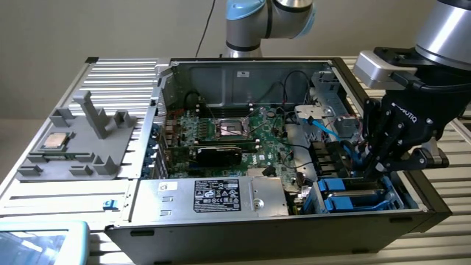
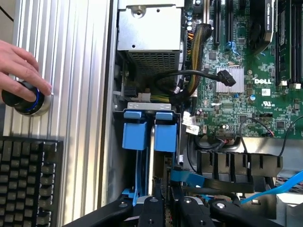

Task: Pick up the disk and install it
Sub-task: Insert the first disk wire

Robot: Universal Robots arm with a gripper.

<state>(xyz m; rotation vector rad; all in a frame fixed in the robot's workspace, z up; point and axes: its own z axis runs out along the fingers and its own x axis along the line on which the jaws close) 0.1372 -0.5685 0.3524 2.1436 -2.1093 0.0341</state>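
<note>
One open computer case (image 1: 250, 77) lies on a slatted metal table (image 1: 118, 77) in the exterior view. The claw (image 1: 368, 172) reaches down into the case's drive bay, at the corner of the case towards the exterior view's right. Its fingers stand close together, just above the disk (image 1: 353, 196), which sits in that bay with its blue carrier rails showing. Inside the case, just beside the bay, lies a grey box with a black label (image 1: 213, 196), and deeper in the case sits the green motherboard (image 1: 276, 141). Outside the case, off its wall on the exterior view's left, a grey holder (image 1: 74, 160) carries a small square chip (image 1: 57, 142).

In the wrist view the claw (image 2: 163, 203) hangs over the case's drive bay, jaws narrow. The disk (image 2: 136, 132) stands on edge inside the bay, with two blue tabs at its far end. Further inside the case the motherboard (image 2: 246, 101) bears a silver heatsink (image 2: 230, 78), and black cables cross above it. Outside the case, beyond its side wall, a person's hand (image 2: 21, 59) rests on a black knob with a blue ring (image 2: 21, 99), and a black keyboard (image 2: 23, 179) lies near that knob
</note>
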